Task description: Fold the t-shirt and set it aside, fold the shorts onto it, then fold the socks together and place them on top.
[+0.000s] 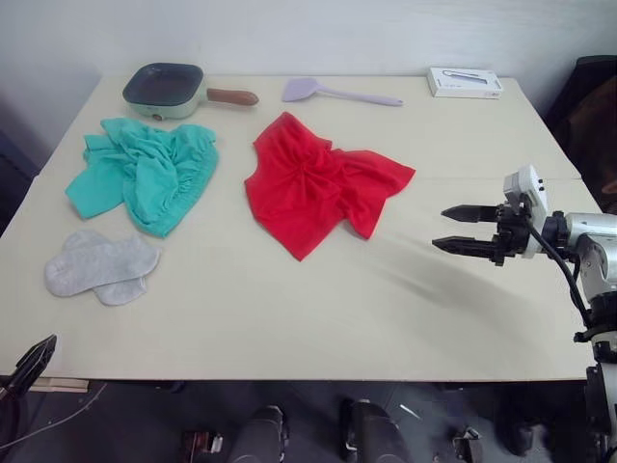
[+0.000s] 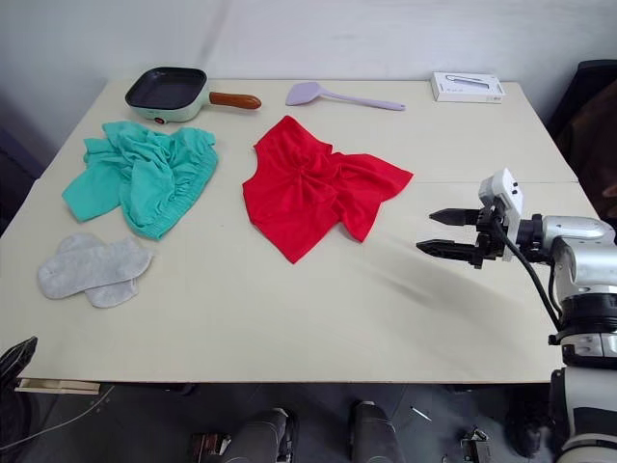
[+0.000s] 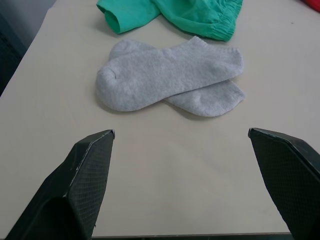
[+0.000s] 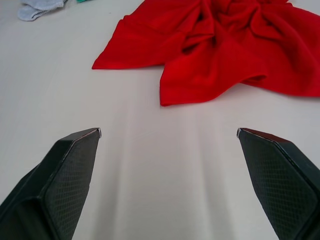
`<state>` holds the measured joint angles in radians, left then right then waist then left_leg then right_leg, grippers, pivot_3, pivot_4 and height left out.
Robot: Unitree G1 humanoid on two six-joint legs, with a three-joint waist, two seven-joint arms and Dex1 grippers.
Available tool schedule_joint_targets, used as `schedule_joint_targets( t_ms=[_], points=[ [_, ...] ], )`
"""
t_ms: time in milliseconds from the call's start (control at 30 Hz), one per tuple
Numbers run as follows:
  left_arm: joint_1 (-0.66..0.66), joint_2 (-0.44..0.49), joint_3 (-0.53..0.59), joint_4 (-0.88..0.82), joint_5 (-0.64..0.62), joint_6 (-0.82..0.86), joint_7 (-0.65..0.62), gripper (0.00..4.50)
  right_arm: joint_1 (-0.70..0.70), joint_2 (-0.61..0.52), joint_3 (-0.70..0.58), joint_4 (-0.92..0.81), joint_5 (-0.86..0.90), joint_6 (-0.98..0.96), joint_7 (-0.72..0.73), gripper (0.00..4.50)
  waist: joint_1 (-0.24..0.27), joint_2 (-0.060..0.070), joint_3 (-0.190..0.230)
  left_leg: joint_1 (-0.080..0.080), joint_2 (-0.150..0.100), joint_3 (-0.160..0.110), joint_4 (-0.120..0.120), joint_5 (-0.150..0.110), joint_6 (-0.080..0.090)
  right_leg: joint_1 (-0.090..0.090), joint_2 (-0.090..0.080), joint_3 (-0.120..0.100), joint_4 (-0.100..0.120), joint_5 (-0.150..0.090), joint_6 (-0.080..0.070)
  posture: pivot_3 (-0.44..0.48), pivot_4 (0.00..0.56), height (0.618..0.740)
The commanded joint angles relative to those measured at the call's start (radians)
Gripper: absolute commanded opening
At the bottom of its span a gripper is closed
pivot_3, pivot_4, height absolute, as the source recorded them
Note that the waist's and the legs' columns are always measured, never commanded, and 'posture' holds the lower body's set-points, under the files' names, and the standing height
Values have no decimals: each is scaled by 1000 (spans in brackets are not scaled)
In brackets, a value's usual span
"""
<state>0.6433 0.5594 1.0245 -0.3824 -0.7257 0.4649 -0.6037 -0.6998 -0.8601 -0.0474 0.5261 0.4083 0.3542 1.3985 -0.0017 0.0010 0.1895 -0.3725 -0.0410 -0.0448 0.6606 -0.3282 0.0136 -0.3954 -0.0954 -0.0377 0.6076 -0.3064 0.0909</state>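
The red t-shirt [image 1: 318, 181] lies crumpled at the middle of the table. Left of it the teal shorts [image 1: 145, 172] lie bunched up. The two grey socks [image 1: 99, 265] overlap flat near the table's front left. My right gripper [image 1: 455, 228] hovers open over the table's right side, pointing at the t-shirt [image 4: 225, 45] with a bare gap between them. My left gripper [image 3: 181, 134] is open at the front left edge, with the socks [image 3: 170, 75] just ahead of it.
At the back of the cream table [image 1: 289, 309] stand a mint frying pan [image 1: 166, 89] with a brown handle, a lilac spatula [image 1: 333, 92] and a white box [image 1: 465, 82]. A dark chair [image 1: 593, 106] stands at the far right.
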Motion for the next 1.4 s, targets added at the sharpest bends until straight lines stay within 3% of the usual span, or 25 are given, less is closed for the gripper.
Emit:
schedule_joint_targets(
  t_ms=[33, 433, 567, 800, 933, 1033, 1233, 1400],
  points=[
    [41, -3, 58, 1, 35, -24, 12, 4500, -8, -7, -41, -4, 2, -13, -10, 4469, 0, 0, 0, 0, 0, 0, 0, 0, 0, 0, 0, 0, 0, 0, 0, 0, 150, 740],
    [14, 19, 46, 26, 38, 2, 24, 4500, 25, -10, -68, -45, 15, 1, -32, 4469, 1, 0, 0, 0, 0, 0, 0, 0, 0, 0, 0, 0, 0, 0, 0, 0, 150, 740],
    [-24, 45, 11, -4, 11, 21, 16, 4500, 37, 6, -43, -66, -55, -77, -94, 4469, 2, 0, 0, 0, 0, 0, 0, 0, 0, 0, 0, 0, 1, 0, 0, 0, 150, 740],
    [-126, 192, -190, -201, -63, 137, -45, 4500, 83, 63, -17, -298, -31, 19, -149, 4469, 1, 0, 0, 0, 0, 0, 1, 0, 0, 0, 0, 0, 2, 0, 0, 0, 150, 740],
    [-373, 358, -491, -180, -3, 158, -114, 4500, 59, 130, 65, -350, -66, 51, -187, 4469, 3, 1, 0, 0, 0, 0, 1, 1, -1, 0, 1, 0, 3, 0, 0, 0, 150, 740],
    [-605, 391, -691, -74, 62, 149, -156, 4500, 17, 180, 119, -319, -116, 33, -225, 4469, 0, 2, 0, 1, -1, 0, 1, 2, -2, -1, 1, 0, 5, 0, 0, 0, 150, 740],
    [-1057, 296, -1077, 235, 270, 48, -316, 4500, -75, 286, 214, -157, -252, -56, -322, 4469, -3, 2, 0, -3, -2, 4, 2, 2, -3, -12, 2, -1, 19, 0, 0, 0, 150, 740],
    [-1286, 136, -1239, 536, 458, -86, -330, 4500, -124, 347, 229, -53, -308, -80, -393, 4469, -3, 2, 0, -8, -3, 7, 5, 3, -2, -16, 2, -11, 21, 0, 0, 0, 150, 740]
  ],
)
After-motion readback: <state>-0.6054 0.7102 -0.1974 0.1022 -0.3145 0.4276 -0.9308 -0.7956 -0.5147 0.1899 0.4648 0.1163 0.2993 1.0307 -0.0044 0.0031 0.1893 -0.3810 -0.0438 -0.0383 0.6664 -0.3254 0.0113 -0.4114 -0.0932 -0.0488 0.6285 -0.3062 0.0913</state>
